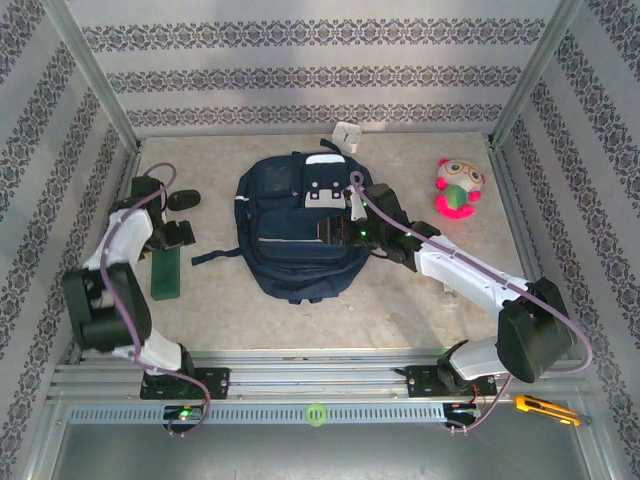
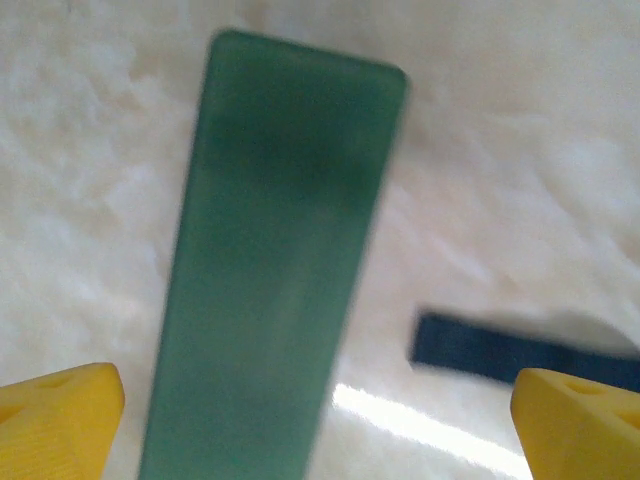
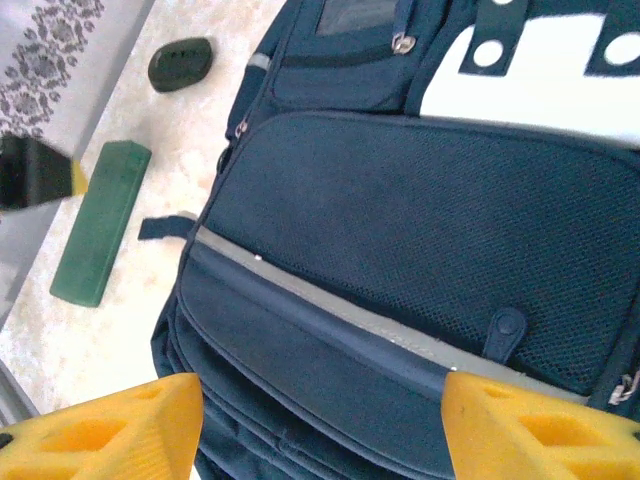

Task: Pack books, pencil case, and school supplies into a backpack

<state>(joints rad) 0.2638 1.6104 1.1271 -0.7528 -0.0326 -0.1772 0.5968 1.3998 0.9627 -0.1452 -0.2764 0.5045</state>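
We see left gripper [image 2: 318, 425] spread above green book [image 2: 275, 270] (flat on bench [image 2: 500, 150]) | we see right gripper [image 3: 320, 430] spread over backpack [image 3: 400, 210]

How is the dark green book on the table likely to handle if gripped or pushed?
The green book looks stiff: its edges are straight, so it probably won't flop. Lying flat on the table, it shouldn't roll or tip. Its smooth cover on the glossy surface may let it slide when pushed.
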